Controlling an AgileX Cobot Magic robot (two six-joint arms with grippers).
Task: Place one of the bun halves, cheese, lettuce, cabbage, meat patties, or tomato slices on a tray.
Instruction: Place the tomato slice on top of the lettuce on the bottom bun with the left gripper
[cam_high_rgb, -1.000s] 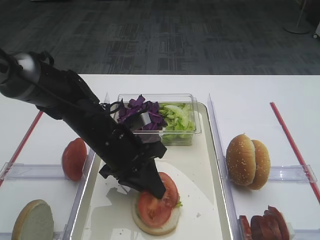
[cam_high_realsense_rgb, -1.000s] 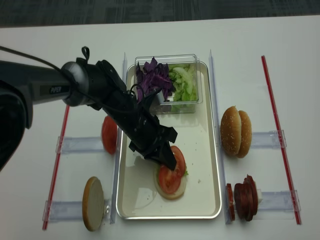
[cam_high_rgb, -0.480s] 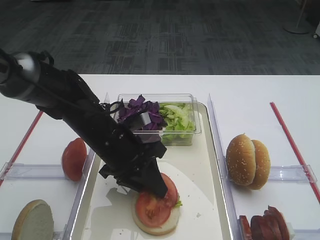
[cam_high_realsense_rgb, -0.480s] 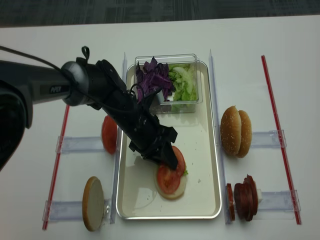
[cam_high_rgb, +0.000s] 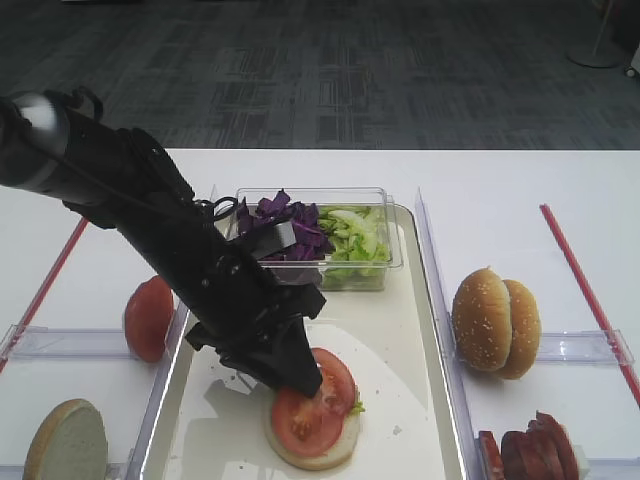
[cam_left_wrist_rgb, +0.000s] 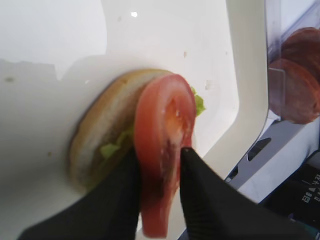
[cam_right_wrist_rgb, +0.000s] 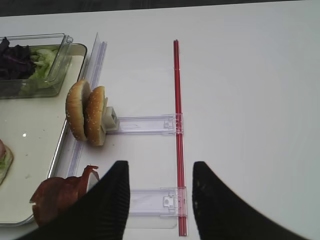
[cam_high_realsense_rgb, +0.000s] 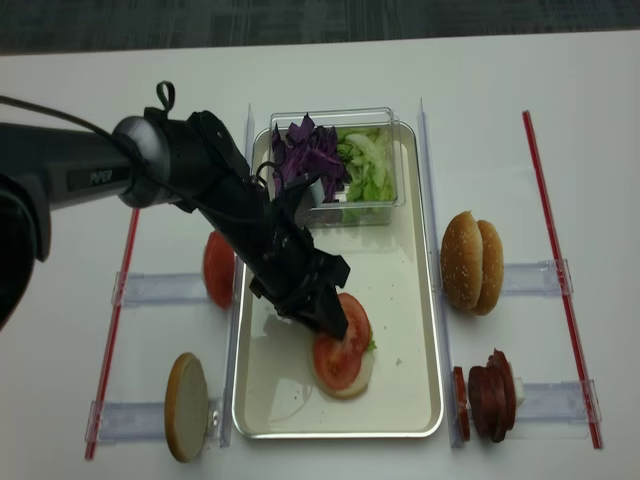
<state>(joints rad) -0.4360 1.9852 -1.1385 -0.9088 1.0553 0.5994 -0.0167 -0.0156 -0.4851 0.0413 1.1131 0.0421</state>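
1. My left hand (cam_high_realsense_rgb: 335, 325) is down over the tray (cam_high_realsense_rgb: 400, 400), its black fingers (cam_left_wrist_rgb: 200, 185) standing on either side of the tomato slice (cam_high_realsense_rgb: 338, 358). In the left wrist view both fingers sit close against the slice's flanks; whether they press it or have let go, I cannot tell.
2. The tomato slice lies on a pale bun base (cam_high_realsense_rgb: 362, 378) near the middle of the tray, with a bit of lettuce (cam_left_wrist_rgb: 199, 104) showing at its edge.
3. A clear plastic tub (cam_high_realsense_rgb: 385, 205) stands at the far end of the tray, holding purple cabbage (cam_high_realsense_rgb: 305, 155) on its left and more lettuce on its right.
4. My right hand (cam_right_wrist_rgb: 157, 200) hangs above the white worktop (cam_right_wrist_rgb: 250, 75) right of the tray, fingers spread apart with nothing between them.
5. Sesame bun tops (cam_high_realsense_rgb: 472, 262) stand on edge right of the tray, meat patties (cam_high_realsense_rgb: 492, 395) nearer the camera.
6. Left of the tray are a rounded tomato end piece (cam_high_realsense_rgb: 217, 270) and another bun half (cam_high_realsense_rgb: 184, 405).
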